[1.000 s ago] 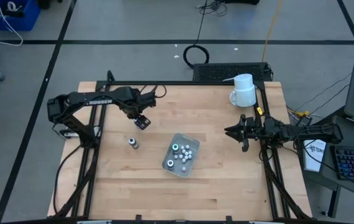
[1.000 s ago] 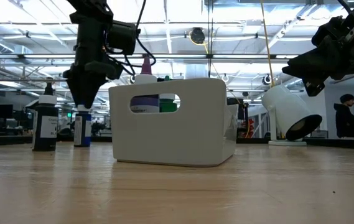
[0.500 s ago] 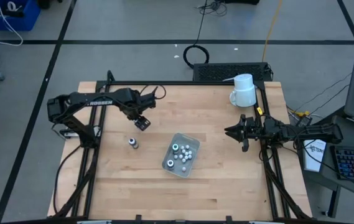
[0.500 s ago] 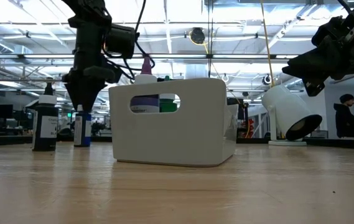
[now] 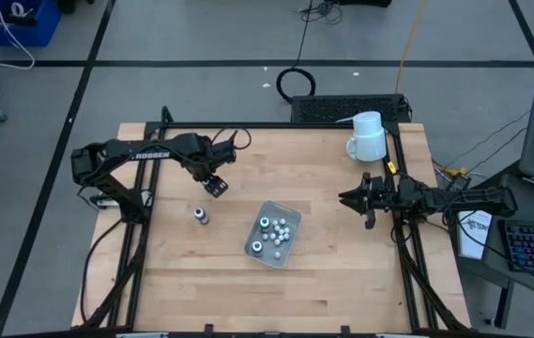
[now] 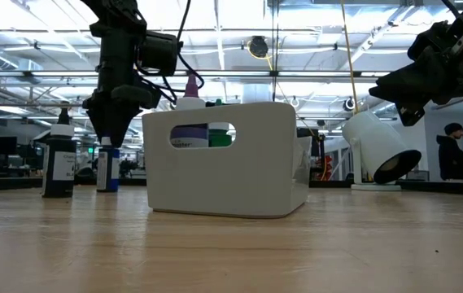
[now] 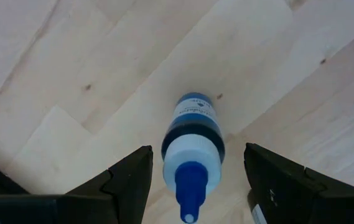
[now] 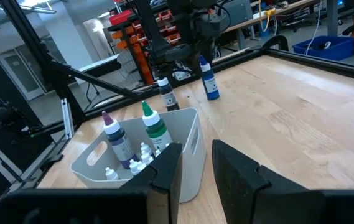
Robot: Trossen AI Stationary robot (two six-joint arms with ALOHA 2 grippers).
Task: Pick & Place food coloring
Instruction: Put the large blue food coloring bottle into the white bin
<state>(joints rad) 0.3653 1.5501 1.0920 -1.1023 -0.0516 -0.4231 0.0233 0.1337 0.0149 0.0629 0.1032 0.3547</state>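
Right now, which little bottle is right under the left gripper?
The blue-capped bottle, standing upright on the table between the open left gripper's fingers. The black one stands apart; purple and green sit in the bin.

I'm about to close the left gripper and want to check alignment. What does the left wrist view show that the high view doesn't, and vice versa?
Left wrist only: a blue-capped bottle standing upright between the open fingers, apparently untouched; from above the gripper hides it.
High only: the white bin, a second bottle standing alone, the mug, and the right gripper waiting near the table's right edge.
Both: the left gripper and the wooden table.
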